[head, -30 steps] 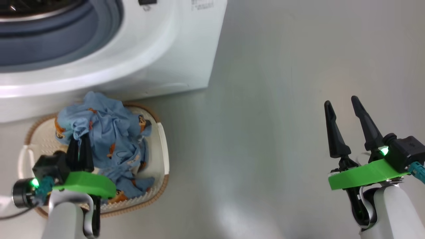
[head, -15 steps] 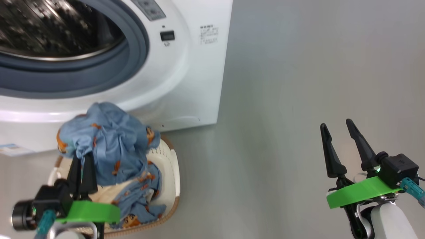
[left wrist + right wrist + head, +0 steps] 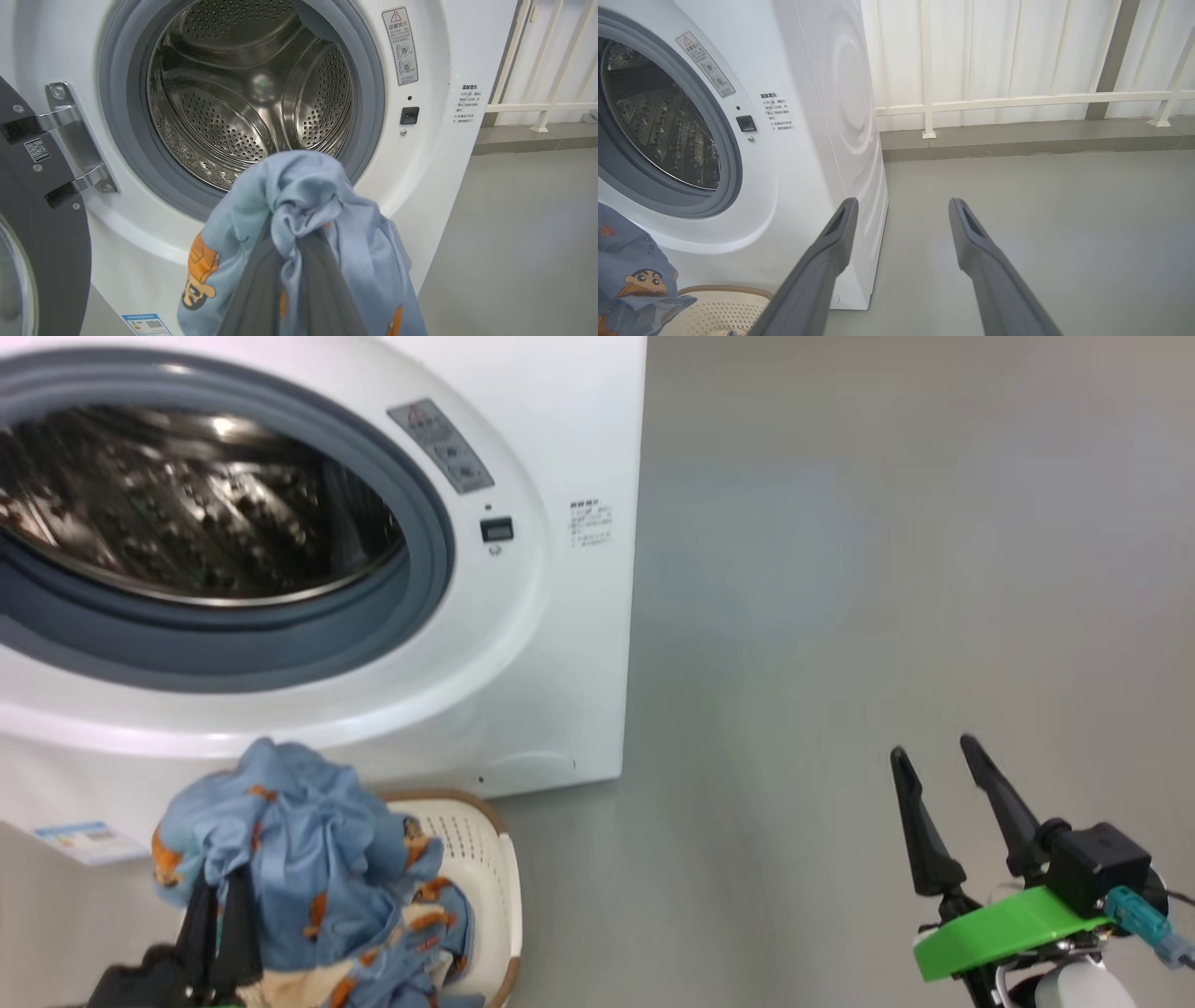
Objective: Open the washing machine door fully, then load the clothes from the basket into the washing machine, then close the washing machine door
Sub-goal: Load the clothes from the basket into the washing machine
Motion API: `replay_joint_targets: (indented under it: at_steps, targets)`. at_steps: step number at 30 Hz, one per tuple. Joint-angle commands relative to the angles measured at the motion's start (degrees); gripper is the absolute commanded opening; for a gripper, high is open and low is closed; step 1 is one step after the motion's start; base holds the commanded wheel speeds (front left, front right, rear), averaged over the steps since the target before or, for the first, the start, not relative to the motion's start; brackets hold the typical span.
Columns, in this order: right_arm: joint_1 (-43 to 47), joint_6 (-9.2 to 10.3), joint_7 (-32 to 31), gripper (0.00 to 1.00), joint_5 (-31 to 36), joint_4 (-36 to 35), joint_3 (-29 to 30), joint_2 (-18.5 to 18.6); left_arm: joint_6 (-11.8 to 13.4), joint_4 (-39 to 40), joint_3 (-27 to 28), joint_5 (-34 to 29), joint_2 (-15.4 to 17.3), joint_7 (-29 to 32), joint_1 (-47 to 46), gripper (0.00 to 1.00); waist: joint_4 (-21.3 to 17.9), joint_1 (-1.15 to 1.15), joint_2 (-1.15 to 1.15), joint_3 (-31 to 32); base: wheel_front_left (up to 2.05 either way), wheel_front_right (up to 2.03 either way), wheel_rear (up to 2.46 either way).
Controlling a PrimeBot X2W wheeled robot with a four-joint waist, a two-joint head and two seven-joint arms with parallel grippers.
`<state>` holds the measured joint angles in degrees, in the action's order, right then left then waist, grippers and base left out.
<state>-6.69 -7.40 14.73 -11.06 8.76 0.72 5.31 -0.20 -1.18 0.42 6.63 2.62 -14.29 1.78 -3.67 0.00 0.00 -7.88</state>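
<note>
In front of the washing machine (image 3: 560, 663), the left gripper (image 3: 222, 924) has its jaws clamped together on a bunch of the light-blue printed clothes (image 3: 289, 859). A second ago that bundle sat low in the basket (image 3: 485, 868). Now its top stands above the woven rim, against the machine's white front, with tails still trailing down into the basket. The head camera has also tilted up, so the perforated steel drum (image 3: 243, 107) comes into the picture; that shift is the camera's, not the machine's. In the left wrist view the cloth overlaps the lower part of the grey ring, and the washing machine door (image 3: 42, 242) stands swung aside on its hinge. The right gripper (image 3: 934, 747) keeps its jaws wide apart over bare floor, well off to the right. The loading step looks under way: the lift is made, and the carry into the drum is not.
</note>
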Motion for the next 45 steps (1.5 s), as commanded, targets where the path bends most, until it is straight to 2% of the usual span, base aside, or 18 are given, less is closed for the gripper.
replay_joint_targets:
  at_steps: [1,16,32,45]
  targets:
    - [0.6,-0.09,0.3,1.00,0.5,-1.0,-1.5,0.0,0.1,2.3,2.6,0.0,0.4,-0.7,0.6,0.00,-0.7,0.00,0.00,3.0,0.00,0.00,0.00]
    - [3.1,-0.09,0.3,1.00,0.9,-0.5,-1.2,-0.4,-0.1,3.1,3.5,1.2,0.3,-0.7,4.5,0.00,-1.0,0.00,0.00,6.5,0.00,0.00,0.00]
    - [3.4,-0.09,0.3,1.00,1.2,-0.7,-0.8,-0.6,0.5,3.2,3.6,2.5,0.3,-0.7,4.5,0.00,-0.8,0.00,0.00,6.5,0.00,0.00,0.00]
    - [1.8,-0.09,0.3,1.00,0.6,-1.3,-1.4,-0.5,-0.7,3.0,4.7,-0.5,0.3,-0.7,-4.6,0.00,-1.3,0.00,0.00,1.5,0.00,0.00,0.00]
